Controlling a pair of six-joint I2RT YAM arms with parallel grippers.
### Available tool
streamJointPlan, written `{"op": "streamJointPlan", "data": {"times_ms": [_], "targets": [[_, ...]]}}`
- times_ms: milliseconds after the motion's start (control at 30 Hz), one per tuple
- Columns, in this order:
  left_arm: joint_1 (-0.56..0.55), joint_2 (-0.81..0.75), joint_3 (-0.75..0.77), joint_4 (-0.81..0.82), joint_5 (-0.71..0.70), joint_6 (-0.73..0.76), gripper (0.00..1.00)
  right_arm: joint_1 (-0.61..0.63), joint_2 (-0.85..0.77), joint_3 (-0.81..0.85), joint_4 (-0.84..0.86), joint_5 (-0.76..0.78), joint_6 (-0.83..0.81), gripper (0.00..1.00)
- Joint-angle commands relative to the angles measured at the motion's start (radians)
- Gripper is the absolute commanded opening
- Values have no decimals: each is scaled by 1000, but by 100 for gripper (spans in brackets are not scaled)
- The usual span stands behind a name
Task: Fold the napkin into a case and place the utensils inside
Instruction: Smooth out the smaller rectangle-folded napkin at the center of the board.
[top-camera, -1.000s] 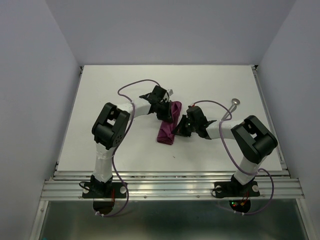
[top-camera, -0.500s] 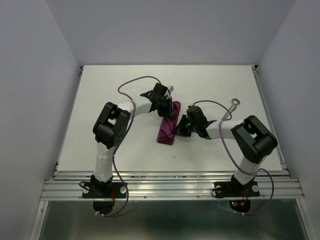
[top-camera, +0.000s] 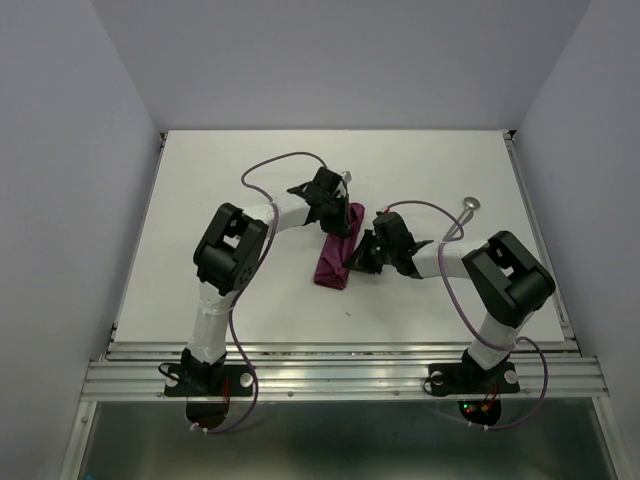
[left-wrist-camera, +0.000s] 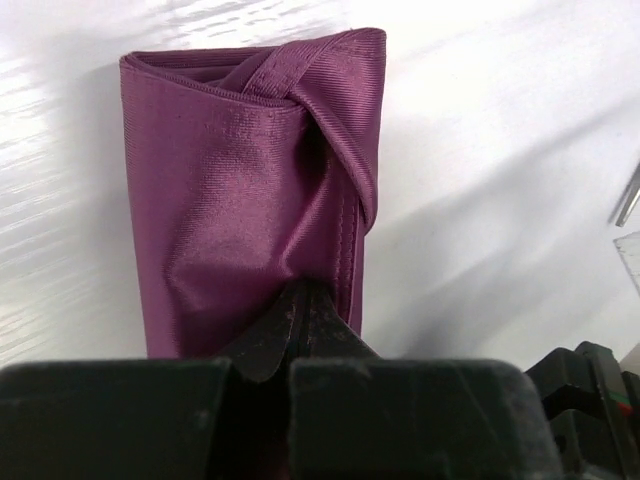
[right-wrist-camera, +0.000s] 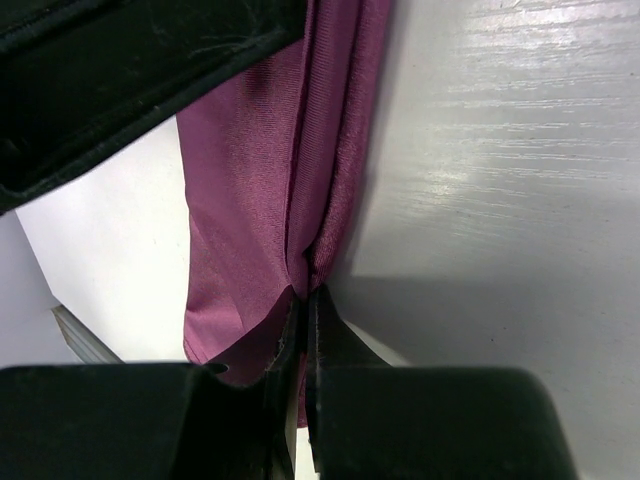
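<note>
The plum-purple napkin (top-camera: 333, 265) lies folded into a narrow case (left-wrist-camera: 240, 180) in the middle of the table. My left gripper (top-camera: 335, 222) is at its far end, shut on the cloth (left-wrist-camera: 303, 292). At the right long edge, my right gripper (top-camera: 358, 258) pinches the layered fold (right-wrist-camera: 306, 294) and is shut on it. A silver spoon (top-camera: 470, 205) lies on the table to the far right, apart from both grippers. In the left wrist view, a thin silver sliver (left-wrist-camera: 628, 195) shows at the right edge; I cannot tell what it is.
The white table (top-camera: 240, 290) is ringed by pale walls, with a metal rail (top-camera: 340, 365) along its near edge. Purple cables (top-camera: 275, 165) loop over both arms.
The left arm's elbow has swung slightly right and its gripper has edged right along the napkin's far end. The right arm and the cloth have barely moved.
</note>
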Motion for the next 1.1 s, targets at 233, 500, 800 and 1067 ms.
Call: {"op": "streamJointPlan", "data": {"times_ms": [233, 500, 800, 1067], "targets": [[-16, -5, 22, 66, 114, -26, 0, 8, -8, 18, -42, 4, -37, 1], [12, -47, 25, 62, 136, -10, 0, 8, -22, 5, -43, 11, -34, 1], [75, -99, 68, -32, 23, 30, 0, 8, -17, 8, -42, 9, -35, 1], [78, -24, 130, -17, 26, -1, 0, 8, -20, 13, -46, 7, -38, 1]]}}
